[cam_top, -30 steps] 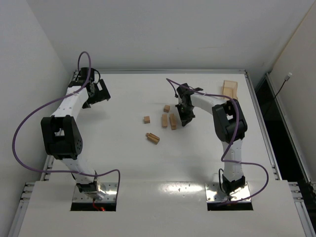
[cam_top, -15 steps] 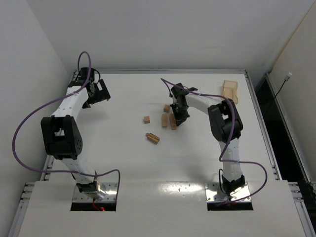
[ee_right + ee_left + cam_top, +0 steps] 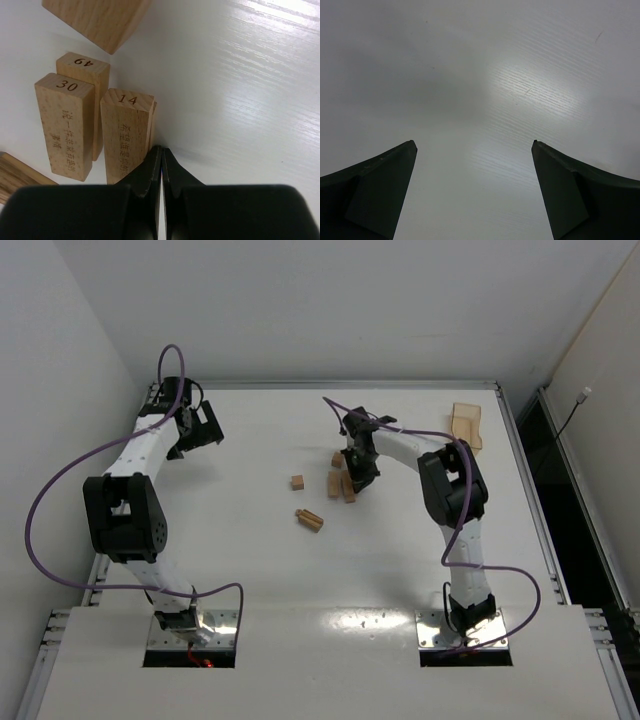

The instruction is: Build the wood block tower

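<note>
Right fingers (image 3: 148, 175), shut on nothing, rest against the block marked 14 (image 3: 126, 137), so we should push it slowly and squarely; our left fingers (image 3: 375, 195) stand open.

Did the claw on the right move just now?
Yes. The right claw slid left, farther from the wooden tray at the far right, and now sits shut right beside the blocks.
</note>
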Controlling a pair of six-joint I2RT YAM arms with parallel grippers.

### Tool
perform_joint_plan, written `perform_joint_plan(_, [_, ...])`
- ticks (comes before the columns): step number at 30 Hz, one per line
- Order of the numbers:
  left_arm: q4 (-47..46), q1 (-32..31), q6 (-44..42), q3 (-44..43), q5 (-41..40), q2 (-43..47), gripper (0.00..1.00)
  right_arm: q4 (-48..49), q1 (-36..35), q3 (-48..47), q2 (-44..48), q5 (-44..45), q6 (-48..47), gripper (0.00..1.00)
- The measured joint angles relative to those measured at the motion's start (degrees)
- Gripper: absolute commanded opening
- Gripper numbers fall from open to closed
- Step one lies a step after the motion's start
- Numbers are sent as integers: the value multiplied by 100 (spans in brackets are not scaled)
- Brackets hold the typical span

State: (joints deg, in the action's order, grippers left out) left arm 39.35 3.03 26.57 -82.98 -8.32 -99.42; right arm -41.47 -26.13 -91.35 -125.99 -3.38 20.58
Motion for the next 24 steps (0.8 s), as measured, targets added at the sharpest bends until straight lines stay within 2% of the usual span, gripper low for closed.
perform_joint_plan(24, [-2, 0, 0, 0, 17, -101, 100, 35, -127, -83, -61, -166, 203, 0])
